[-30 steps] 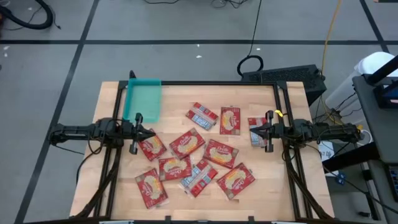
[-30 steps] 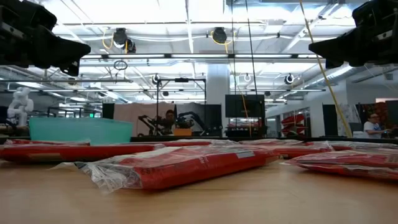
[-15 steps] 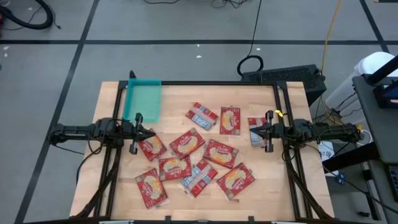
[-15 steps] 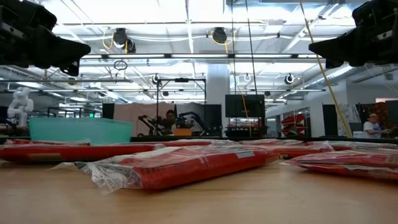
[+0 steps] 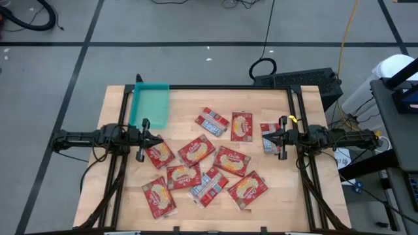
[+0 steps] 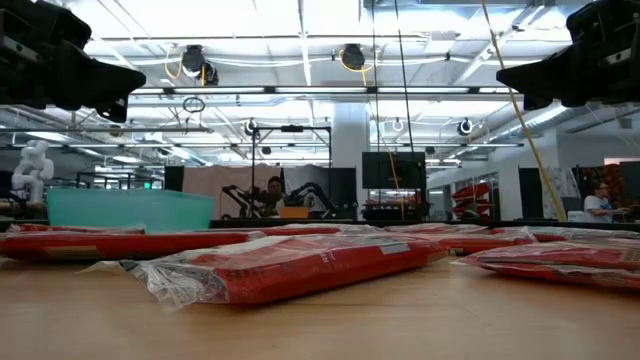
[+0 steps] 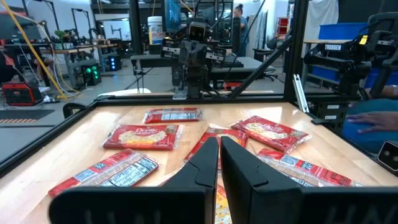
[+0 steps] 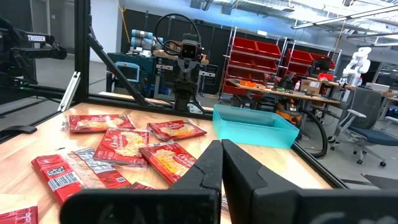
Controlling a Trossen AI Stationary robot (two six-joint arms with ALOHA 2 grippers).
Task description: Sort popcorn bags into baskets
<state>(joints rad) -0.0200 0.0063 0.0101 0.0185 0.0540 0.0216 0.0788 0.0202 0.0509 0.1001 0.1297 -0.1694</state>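
Dark left hand shut, empty, right hand likewise

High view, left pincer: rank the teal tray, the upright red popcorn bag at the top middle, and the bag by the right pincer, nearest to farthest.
Measured from the left pincer, which is shut at the table's left side:
1. Shallow teal-green plastic tray, at the back-left corner.
2. Upright red popcorn bag with the yellow oval, middle of the table.
3. Red bag beside the right pincer, far right.
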